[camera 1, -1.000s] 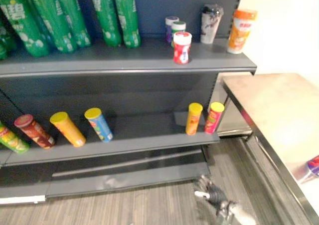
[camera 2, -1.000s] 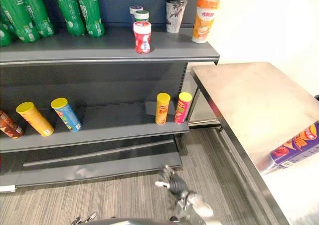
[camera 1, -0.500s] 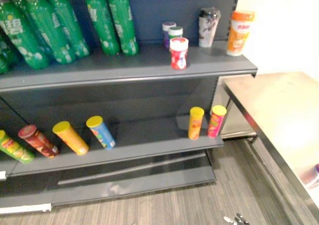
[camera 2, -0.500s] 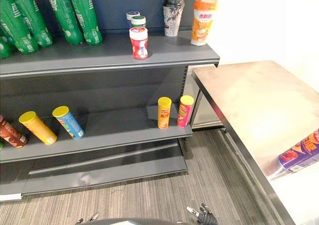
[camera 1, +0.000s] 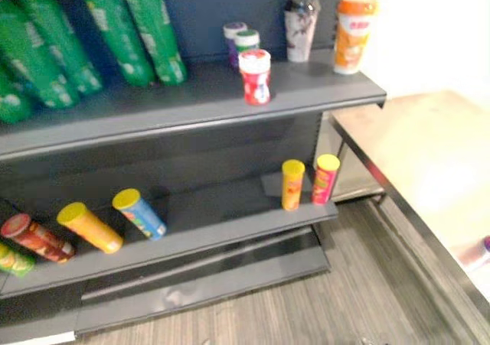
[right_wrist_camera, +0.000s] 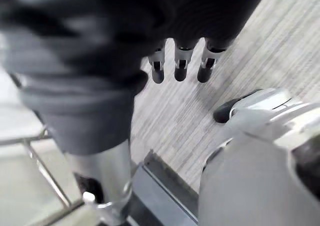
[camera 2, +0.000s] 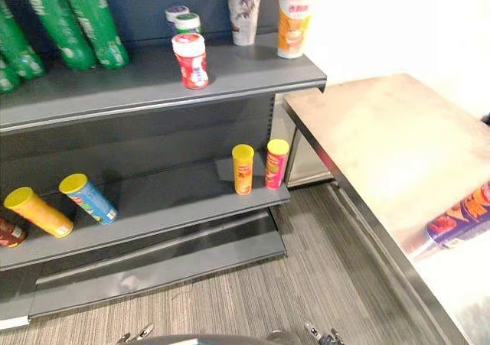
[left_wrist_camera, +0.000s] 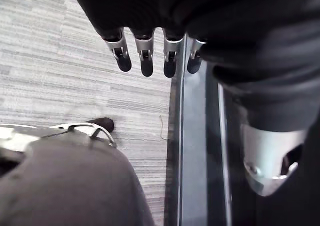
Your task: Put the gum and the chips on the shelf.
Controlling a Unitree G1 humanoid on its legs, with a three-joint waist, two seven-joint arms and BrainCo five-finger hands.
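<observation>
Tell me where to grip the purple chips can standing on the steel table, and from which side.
Probably round the middle of the purple chips can, from the side with the right hand. It stands upright on the steel table at the robot's right, so its curved wall faces sideways; one end runs out of view.

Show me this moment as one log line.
left hand: open, empty, above floor | right hand: open, empty, above floor | red gum jar: upright, upper shelf | purple chips can: upright on table
</observation>
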